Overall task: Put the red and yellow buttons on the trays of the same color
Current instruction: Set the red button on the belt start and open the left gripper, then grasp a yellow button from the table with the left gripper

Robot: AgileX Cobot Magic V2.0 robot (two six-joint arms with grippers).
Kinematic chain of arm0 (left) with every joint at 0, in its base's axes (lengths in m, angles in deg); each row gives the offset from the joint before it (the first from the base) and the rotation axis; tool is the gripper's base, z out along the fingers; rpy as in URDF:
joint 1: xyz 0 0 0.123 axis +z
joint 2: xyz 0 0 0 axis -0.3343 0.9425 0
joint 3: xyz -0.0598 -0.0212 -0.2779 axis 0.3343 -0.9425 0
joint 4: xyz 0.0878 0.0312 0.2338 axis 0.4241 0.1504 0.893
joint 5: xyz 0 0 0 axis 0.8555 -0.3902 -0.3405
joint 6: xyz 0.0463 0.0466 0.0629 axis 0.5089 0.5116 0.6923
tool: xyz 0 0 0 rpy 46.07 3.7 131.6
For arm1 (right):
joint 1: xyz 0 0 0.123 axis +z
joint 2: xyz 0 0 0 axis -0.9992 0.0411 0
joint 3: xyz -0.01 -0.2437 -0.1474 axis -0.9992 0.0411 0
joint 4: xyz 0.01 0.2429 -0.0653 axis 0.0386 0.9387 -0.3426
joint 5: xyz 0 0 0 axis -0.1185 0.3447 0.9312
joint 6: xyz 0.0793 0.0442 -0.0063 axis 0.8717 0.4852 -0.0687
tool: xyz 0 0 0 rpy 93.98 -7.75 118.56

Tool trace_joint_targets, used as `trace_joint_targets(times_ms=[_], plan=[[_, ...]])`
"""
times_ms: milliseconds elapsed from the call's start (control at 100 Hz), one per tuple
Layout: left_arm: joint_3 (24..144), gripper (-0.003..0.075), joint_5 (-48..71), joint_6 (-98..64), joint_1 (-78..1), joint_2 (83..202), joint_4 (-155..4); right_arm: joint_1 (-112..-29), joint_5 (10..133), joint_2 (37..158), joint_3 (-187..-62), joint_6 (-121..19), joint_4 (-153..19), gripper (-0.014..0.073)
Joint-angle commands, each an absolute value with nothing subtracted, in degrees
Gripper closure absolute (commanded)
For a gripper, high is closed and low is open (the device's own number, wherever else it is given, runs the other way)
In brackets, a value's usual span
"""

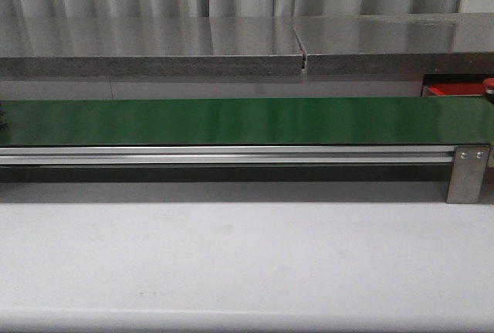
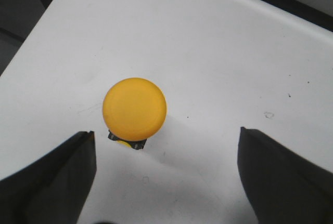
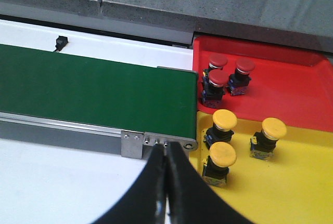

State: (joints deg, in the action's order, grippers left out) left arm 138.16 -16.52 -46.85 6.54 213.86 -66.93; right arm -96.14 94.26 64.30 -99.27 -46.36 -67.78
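A yellow button [image 2: 134,109] stands on the white table [image 2: 218,52] between the left pincer's [image 2: 166,180] spread fingers, untouched. Right pincer [image 3: 166,182] is closed, empty, near the green belt [image 3: 93,91]; red tray [image 3: 296,89] and yellow tray [image 3: 291,193] each hold three buttons.

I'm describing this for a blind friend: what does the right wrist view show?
Three red buttons sit in a red tray and three yellow buttons in a yellow tray, both at the end of a bare green belt. The right tool hangs shut in front, holding nothing.

Level front view along green belt [image 1: 231,120]; wrist views steeply downward.
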Motion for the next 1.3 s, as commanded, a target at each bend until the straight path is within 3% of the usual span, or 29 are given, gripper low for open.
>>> trace_joint_targets(times_ms=[0, 720, 840, 960, 1080, 1290], plan=[[140.6, 0.0168, -12.49, -46.94, 6.75, 211.08, -67.8, -96.16, 89.92, 64.55, -100.76, -47.03, -67.25, 0.0712], [140.6, 0.0179, 0.99, -46.94, 6.73, 218.08, -68.02, -96.16, 89.92, 64.55, -100.76, -47.03, -67.25, 0.0712], [140.6, 0.027, 1.22, -46.94, 6.73, 218.17, -68.02, -96.16, 89.92, 64.55, -100.76, -47.03, -67.25, 0.0712], [140.6, 0.0449, 1.45, -46.94, 6.73, 218.17, -68.02, -96.16, 89.92, 64.55, -100.76, -47.03, -67.25, 0.0712], [140.6, 0.0581, 1.85, -46.94, 6.73, 218.17, -68.02, -96.16, 89.92, 64.55, -100.76, -47.03, -67.25, 0.0712], [140.48, 0.0622, 0.93, -46.94, 6.73, 217.01, -68.14, -96.16, 89.92, 64.55, -100.76, -47.03, -67.25, 0.0712]])
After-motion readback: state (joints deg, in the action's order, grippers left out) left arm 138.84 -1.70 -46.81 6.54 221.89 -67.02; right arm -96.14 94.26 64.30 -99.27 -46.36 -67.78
